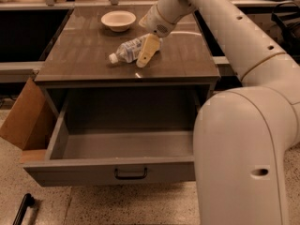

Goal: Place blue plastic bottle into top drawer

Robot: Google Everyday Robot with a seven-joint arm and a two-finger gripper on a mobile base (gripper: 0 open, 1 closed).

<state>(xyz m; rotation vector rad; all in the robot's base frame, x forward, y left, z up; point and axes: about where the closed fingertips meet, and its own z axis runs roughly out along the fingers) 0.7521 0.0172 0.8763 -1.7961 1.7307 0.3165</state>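
On the desk (84,64), towards its middle, one bottle (126,50) is lying on its side: clear plastic, white cap pointing front-left, pale label. Count: one bottle, one cream bowl (118,20) behind it, one drawer (70,173) standing pulled out below. The gripper (145,56) is reaching down at the bottle's base end, overlapping it; it is open, not gripping.

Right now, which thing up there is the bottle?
On the brown cabinet top above the open top drawer, the blue plastic bottle lies on its side, the hand at the end opposite its cap. Unlike the cream bowl behind it, it is clear with a white cap.
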